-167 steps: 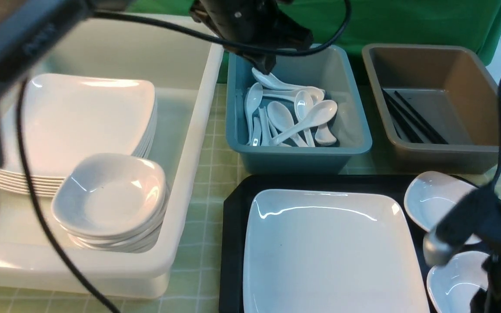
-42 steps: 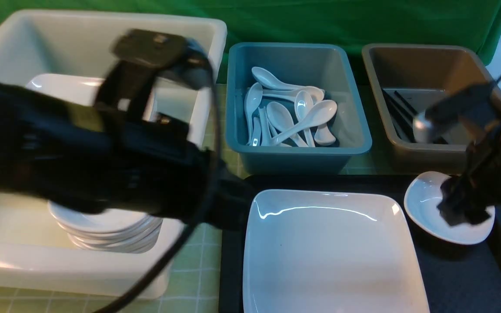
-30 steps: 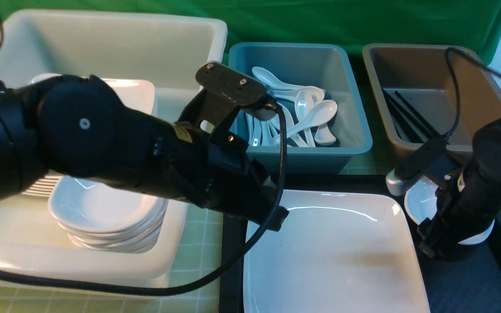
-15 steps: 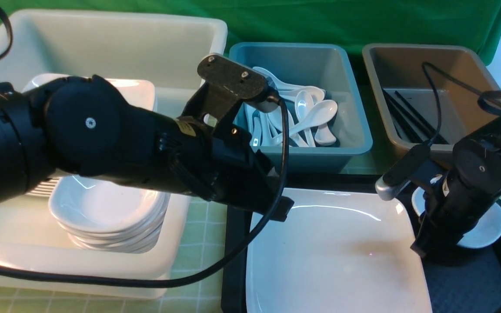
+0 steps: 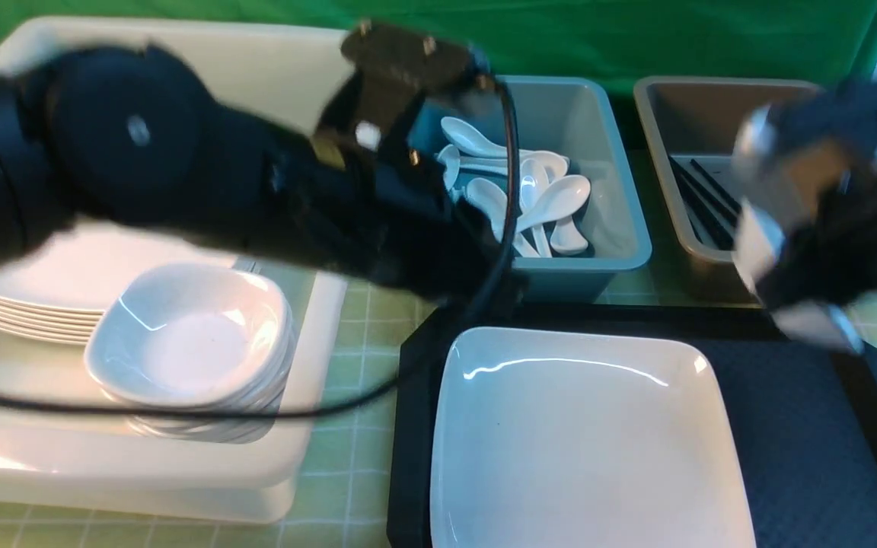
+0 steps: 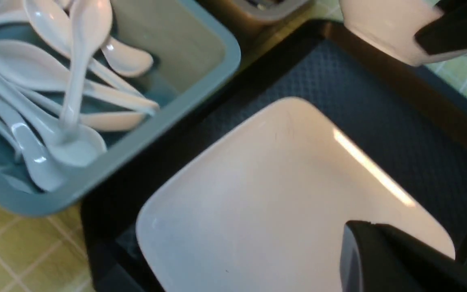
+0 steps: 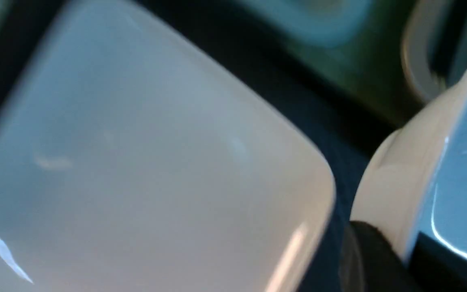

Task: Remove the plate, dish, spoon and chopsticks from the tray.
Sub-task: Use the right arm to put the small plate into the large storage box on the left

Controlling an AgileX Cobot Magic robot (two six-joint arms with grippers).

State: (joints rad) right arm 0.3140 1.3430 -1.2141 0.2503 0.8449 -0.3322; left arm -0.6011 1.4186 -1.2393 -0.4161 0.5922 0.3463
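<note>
Blur smears the right pincer (image 7: pixel 408 263) in the front view; its wrist view shows it pinching the dish (image 7: pixel 395 182) by the rim, tilted. The left pincer (image 6: pixel 359 243), pressed together, hangs above the plate (image 5: pixel 591 441), which lies flat on the tray (image 5: pixel 789 426).

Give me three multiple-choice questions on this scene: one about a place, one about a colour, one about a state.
1. Where is the plate? A on the tray B in a sink C on a shelf
2. What colour is the tub holding the spoons? A brown B teal C red
3. The right gripper is: A open B shut on the small bowl C out of sight
Answers: A, it lies on the tray's black floor; B, that tub is teal; B, it pinches the bowl's rim.
</note>
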